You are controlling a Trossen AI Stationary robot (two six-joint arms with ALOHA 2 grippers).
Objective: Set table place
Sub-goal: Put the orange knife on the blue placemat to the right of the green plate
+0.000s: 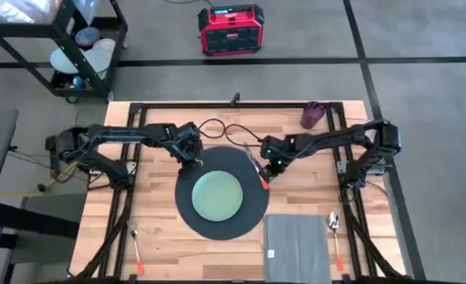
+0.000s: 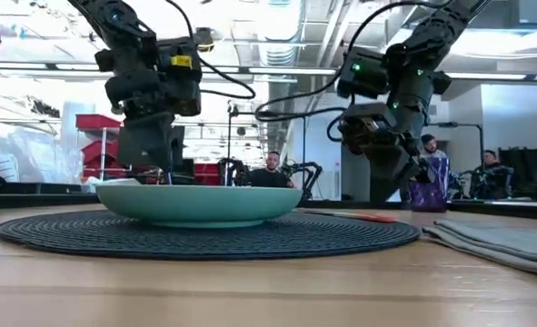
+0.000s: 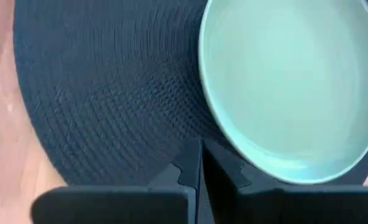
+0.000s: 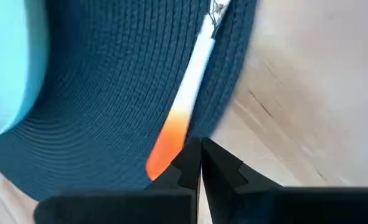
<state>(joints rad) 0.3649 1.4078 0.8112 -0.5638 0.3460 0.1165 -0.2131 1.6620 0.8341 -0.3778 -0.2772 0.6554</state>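
We look down on the table [image 1: 177,252], its light planks partly hidden by both arms and black rails. The placemat [image 1: 187,207] lies near the middle, with the green plate [image 1: 217,196] on it. At about five o'clock from the mat lies a grey napkin [image 1: 296,246], cut off at the lower edge. The left gripper [image 1: 193,162] hangs over the mat's eleven o'clock rim, fingers pressed together on nothing. The right gripper [image 1: 269,172] sits at the mat's two o'clock edge, fingers together, beside an orange-handled utensil [image 4: 180,118] lying on the mat; its working end is blurred, so perhaps a fork. A spoon [image 1: 334,229] lies right of the napkin.
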